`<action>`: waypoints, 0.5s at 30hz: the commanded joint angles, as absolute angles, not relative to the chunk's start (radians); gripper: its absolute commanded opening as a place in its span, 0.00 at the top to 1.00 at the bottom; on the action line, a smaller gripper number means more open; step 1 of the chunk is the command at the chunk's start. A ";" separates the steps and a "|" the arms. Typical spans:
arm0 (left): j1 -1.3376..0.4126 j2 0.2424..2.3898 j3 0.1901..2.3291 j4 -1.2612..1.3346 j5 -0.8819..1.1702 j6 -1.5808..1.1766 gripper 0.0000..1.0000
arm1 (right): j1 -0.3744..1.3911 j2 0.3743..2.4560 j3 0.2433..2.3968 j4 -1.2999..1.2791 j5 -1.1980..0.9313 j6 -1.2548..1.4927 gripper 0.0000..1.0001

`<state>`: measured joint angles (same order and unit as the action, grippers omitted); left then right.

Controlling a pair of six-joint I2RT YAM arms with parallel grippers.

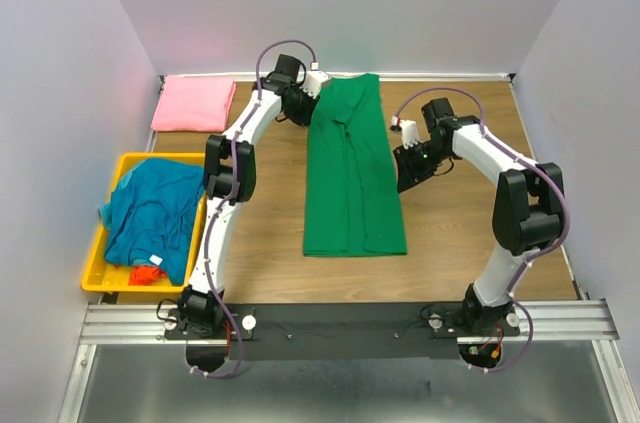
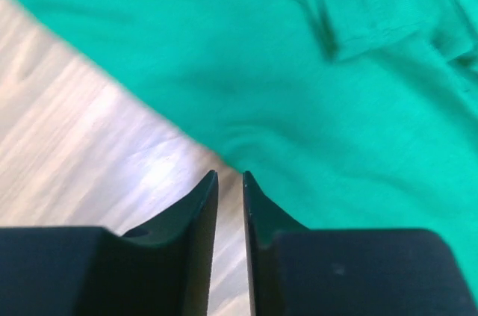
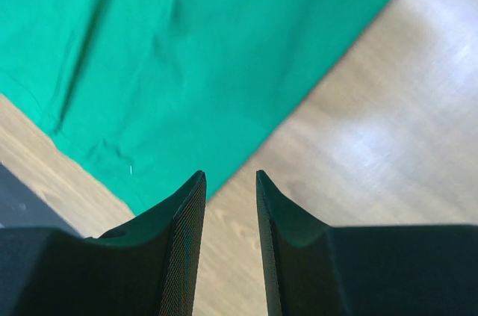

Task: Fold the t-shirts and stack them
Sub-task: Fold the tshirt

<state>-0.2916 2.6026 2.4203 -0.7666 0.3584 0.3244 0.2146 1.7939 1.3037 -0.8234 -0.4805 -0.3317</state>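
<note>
A bright green t-shirt [image 1: 352, 173] lies folded into a long strip down the middle of the table. My left gripper [image 1: 310, 103] is at its far left edge, and in the left wrist view the gripper [image 2: 229, 174] stands open by a narrow gap over bare wood, its tips just short of the green t-shirt [image 2: 336, 69]. My right gripper [image 1: 405, 171] is beside the shirt's right edge. In the right wrist view that gripper [image 3: 228, 174] is open and empty, with the green t-shirt [image 3: 187, 54] ahead on the left. A pink t-shirt [image 1: 193, 103] lies folded at the far left.
A yellow bin [image 1: 100, 278] at the left edge holds a crumpled teal-blue t-shirt [image 1: 150, 208] and a bit of orange-red cloth [image 1: 150, 273]. Walls close the table on three sides. Bare wooden tabletop [image 1: 460, 233] lies right of the green shirt.
</note>
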 commanded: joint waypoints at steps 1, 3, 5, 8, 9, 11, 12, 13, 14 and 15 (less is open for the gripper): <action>-0.275 2.397 2.254 -0.634 0.313 0.371 0.68 | 0.216 1.865 1.419 -0.772 -0.489 -0.301 0.59; -0.276 2.283 2.163 -0.598 0.325 0.376 0.68 | 0.216 1.905 1.463 -0.761 -0.494 -0.287 0.60; -0.276 2.215 2.076 -0.615 0.388 0.383 0.68 | 0.216 1.939 1.535 -0.738 -0.500 -0.266 0.60; -0.278 2.180 1.987 -0.682 0.515 0.397 0.68 | 0.216 2.017 1.609 -0.716 -0.506 -0.239 0.62; -0.282 2.166 1.933 -0.690 0.538 0.385 0.68 | 0.216 2.052 1.658 -0.703 -0.502 -0.232 0.63; -0.290 2.155 1.882 -0.678 0.575 0.362 0.68 | 0.216 2.091 1.704 -0.684 -0.483 -0.209 0.64; -0.299 2.157 1.844 -0.669 0.586 0.339 0.68 | 0.216 2.108 1.739 -0.674 -0.477 -0.201 0.66; -0.304 2.163 1.832 -0.664 0.600 0.330 0.68 | 0.216 2.143 1.756 -0.652 -0.471 -0.181 0.66; -0.308 2.167 1.824 -0.660 0.601 0.318 0.68 | 0.216 2.158 1.773 -0.643 -0.468 -0.172 0.66; -0.311 2.186 1.819 -0.655 0.604 0.307 0.68 | 0.216 2.178 1.787 -0.635 -0.466 -0.163 0.66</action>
<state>-0.2920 2.1315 1.8732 -0.6510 0.5190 0.3519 0.2146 2.1101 1.7203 -0.7021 -0.4850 -0.2249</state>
